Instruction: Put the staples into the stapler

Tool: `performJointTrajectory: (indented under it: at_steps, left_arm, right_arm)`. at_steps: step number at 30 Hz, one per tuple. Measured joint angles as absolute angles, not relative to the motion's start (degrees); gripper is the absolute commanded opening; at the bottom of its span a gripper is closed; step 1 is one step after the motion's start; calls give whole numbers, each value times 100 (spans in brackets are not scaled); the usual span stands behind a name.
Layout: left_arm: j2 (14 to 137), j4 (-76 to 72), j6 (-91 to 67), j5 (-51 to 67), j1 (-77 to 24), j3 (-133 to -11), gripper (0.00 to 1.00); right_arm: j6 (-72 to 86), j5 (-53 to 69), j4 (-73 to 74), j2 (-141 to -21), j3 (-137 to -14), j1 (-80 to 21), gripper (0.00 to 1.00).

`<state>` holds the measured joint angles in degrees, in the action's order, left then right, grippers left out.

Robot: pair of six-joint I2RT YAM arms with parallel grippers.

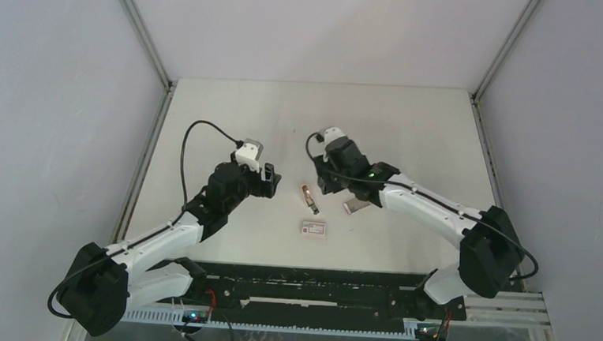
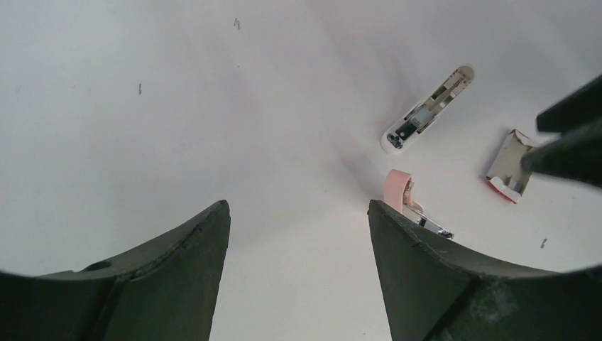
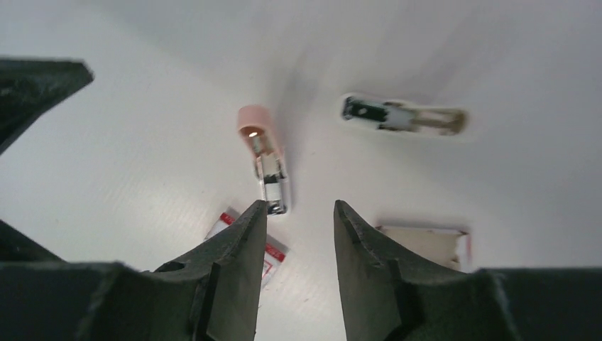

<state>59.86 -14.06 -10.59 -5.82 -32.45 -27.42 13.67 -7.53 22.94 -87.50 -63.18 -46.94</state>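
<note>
Right tool [image 3: 299, 206] gapes empty; stapler [image 3: 264, 153] just beside.

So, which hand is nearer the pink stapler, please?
Right: the right hand is just beside the pink stapler; the left hand stands farther off to its left.

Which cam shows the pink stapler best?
Right wrist: the pink stapler lies nearly whole, metal channel visible. Left wrist: its lower end hides behind a finger. Top external: only a tiny speck.
</note>
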Motion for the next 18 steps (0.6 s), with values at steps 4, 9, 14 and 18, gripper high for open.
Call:
performJointTrajectory:
  at_steps: [4,9,14,18]
  left_arm:
    - [5990,-1507,-1118,-580,-3245,-2742,76]
    - [6023,-1559,-1146,-578,-3245,-2742,76]
    - [6025,-1579,-1146,-582,-3242,-2742,76]
    - [6025,-1579,-1149,-582,-3245,-2742,76]
  right_arm:
    - [1426,-666,2294,-8471,-6318,-4088,39]
    - [1546,-711,2383,-8713,-6318,-3605,40]
    - [1933,-801,2443,-8901,-6136,-3511,40]
    - [2357,-836,2418,-8888,-5660,-3457,36]
